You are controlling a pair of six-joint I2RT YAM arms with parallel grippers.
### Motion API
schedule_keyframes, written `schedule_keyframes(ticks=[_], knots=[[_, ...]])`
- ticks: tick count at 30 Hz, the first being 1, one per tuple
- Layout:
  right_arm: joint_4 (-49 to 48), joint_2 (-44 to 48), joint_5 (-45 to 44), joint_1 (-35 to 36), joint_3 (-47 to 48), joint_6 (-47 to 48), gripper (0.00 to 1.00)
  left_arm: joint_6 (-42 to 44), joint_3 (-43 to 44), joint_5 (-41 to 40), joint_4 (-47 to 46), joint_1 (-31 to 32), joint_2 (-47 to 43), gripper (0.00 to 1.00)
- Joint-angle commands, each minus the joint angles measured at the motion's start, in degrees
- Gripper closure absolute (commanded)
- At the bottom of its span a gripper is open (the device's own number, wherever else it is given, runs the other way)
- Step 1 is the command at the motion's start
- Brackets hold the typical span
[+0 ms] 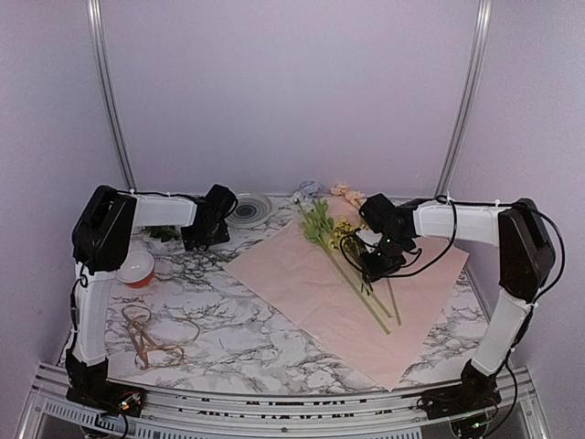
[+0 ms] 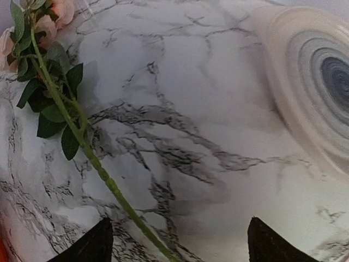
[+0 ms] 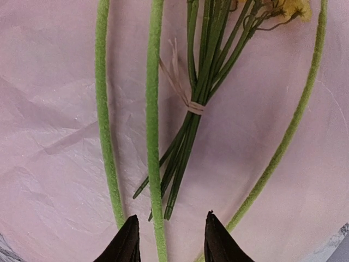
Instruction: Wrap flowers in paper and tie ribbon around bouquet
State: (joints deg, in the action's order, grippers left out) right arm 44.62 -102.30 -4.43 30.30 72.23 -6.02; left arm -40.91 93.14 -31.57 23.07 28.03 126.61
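Observation:
The pink paper [image 1: 302, 279] lies flat on the marble table. Several flowers [image 1: 343, 251] rest across it, stems toward me. My right gripper [image 1: 373, 259] hovers over the stems. In the right wrist view it [image 3: 172, 215] is open, one fuzzy green stem [image 3: 154, 109] passing loose between its fingertips, beside the tied yellow sprig [image 3: 196, 103]. My left gripper [image 2: 179, 221] stands wide open over the table at the back left, above the stem of one leafy pink flower [image 2: 57, 106] that lies off the paper. The tan ribbon [image 1: 151, 334] lies curled at the front left. No bouquet is in view.
A ringed white plate [image 1: 248, 210] [image 2: 322, 82] sits just right of the left gripper. A small orange-red and white bowl [image 1: 137, 268] stands by the left arm. More blooms [image 1: 345, 191] lie at the back edge behind the paper.

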Motion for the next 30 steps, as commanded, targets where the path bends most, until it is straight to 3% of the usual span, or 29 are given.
schedule_keyframes(ticks=[1,7,11,14,20,26,30], knots=[[-1.4,1.8,-0.2,0.2,-1.0,-0.8,0.61,-0.4,2.3,-2.0,10.1,-2.7,1.8,0.14],[-1.5,1.6,-0.6,0.3,-0.5,-0.4,0.61,1.0,2.5,3.0,10.0,-5.0,5.6,0.13],[-1.5,2.4,-1.4,0.3,-0.5,-0.3,0.61,-0.7,0.0,10.3,10.0,-8.2,6.7,0.23],[-1.5,2.9,-1.7,0.3,-0.8,-0.2,0.61,-0.6,-4.3,15.5,5.9,-10.1,5.2,0.44],[-1.5,3.8,-2.1,0.3,-1.2,-0.2,0.62,-0.2,-11.2,18.0,0.7,-11.5,0.8,0.99],[-1.1,4.8,-2.4,0.3,-0.7,-0.2,0.62,-0.6,-16.4,17.5,-1.5,-11.9,-3.3,1.00],[-0.9,5.4,-2.6,0.3,0.1,-0.1,0.61,-2.9,-22.1,17.0,-5.2,-11.9,-10.6,1.00]])
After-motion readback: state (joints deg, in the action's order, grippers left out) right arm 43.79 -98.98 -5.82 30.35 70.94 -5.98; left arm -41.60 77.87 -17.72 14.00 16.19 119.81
